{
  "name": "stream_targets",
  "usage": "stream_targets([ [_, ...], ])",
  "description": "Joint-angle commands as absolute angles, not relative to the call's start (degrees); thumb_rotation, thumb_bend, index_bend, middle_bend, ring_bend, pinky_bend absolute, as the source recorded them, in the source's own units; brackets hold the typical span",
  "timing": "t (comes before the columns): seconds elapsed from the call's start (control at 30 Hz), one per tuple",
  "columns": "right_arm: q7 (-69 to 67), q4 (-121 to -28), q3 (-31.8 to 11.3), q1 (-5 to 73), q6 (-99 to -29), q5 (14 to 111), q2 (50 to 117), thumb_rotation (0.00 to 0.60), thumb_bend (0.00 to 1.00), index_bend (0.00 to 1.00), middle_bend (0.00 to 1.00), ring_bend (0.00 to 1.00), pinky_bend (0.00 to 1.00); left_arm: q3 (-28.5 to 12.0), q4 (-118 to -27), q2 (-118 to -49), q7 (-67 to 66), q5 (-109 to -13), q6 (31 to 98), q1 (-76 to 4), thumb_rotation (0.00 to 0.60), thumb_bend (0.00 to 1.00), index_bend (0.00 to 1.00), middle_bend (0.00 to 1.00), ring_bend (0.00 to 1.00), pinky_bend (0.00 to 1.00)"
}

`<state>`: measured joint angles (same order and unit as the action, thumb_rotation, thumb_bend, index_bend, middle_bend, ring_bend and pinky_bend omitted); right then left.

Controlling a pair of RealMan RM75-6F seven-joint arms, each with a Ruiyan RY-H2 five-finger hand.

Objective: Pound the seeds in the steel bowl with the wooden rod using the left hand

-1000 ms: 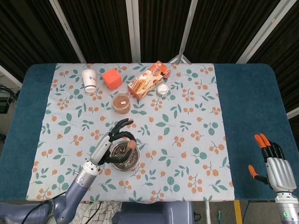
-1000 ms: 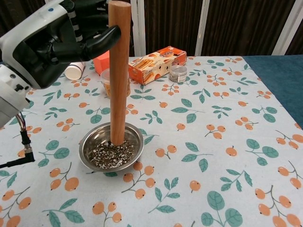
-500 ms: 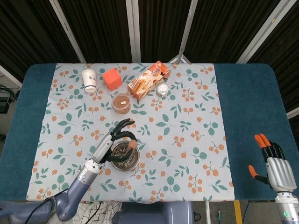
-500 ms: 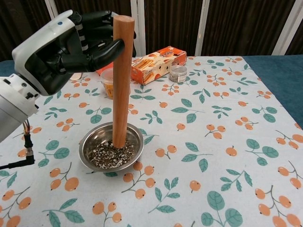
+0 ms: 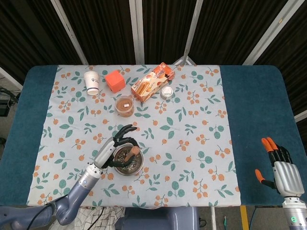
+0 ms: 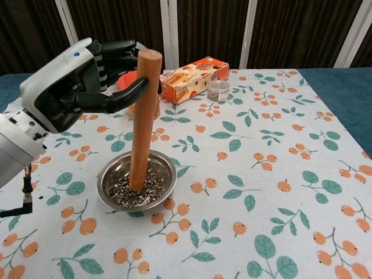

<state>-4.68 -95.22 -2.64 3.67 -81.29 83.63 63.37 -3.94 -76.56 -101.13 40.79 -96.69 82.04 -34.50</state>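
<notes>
The wooden rod [image 6: 142, 119] stands almost upright in the steel bowl [image 6: 136, 187], with its top leaning a little away from my left hand [image 6: 72, 87] in the chest view, and its lower end is down in the seeds [image 6: 139, 195]. I hold the rod near its top with the left hand: the thumb presses against one side of it and the other fingers [image 6: 125, 49] curl around behind it. In the head view the left hand [image 5: 112, 148] sits over the left rim of the steel bowl [image 5: 128, 162], and I see the round top of the wooden rod [image 5: 133, 152] and a short stretch of its shaft from above.

The bowl is on the flowered cloth [image 5: 192, 124] that covers the middle of the blue surface [image 5: 259, 110], in the near-left part of the cloth. The seeds, dark and pale mixed, lie on the bottom of the bowl around the rod.

My right hand [image 5: 280, 170] is well apart from all of this, over the near-right corner of the surface. It holds nothing, and its orange-tipped fingers [image 5: 268, 143] are stretched out and apart.

At the far side of the cloth I see a white paper cup [image 5: 91, 82], an orange cube [image 5: 114, 80], an orange box [image 5: 152, 81] lying flat, a small round tin [image 5: 167, 92], and a clear cup [image 5: 124, 106] with brown contents, nearest to the bowl.
</notes>
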Motion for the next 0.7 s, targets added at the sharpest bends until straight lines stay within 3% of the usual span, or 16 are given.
stream_targets([
  [0.03,-4.6,-95.2,-2.6,3.7,-81.3,83.6,63.4,0.6,0.37,0.0,0.0,0.0,0.0,-3.4,-75.2,-101.5,41.6,-96.4,82.0,-34.1,0.6,0.79,0.59,0.61,0.11,0.03],
  [0.7,-4.9,-95.3,-2.6,3.6,-81.5,83.9,63.3,0.6,0.37,0.0,0.0,0.0,0.0,-4.4,-77.4,-101.2,41.1,-97.7,83.4,-34.8,0.6,0.79,0.59,0.61,0.11,0.03],
])
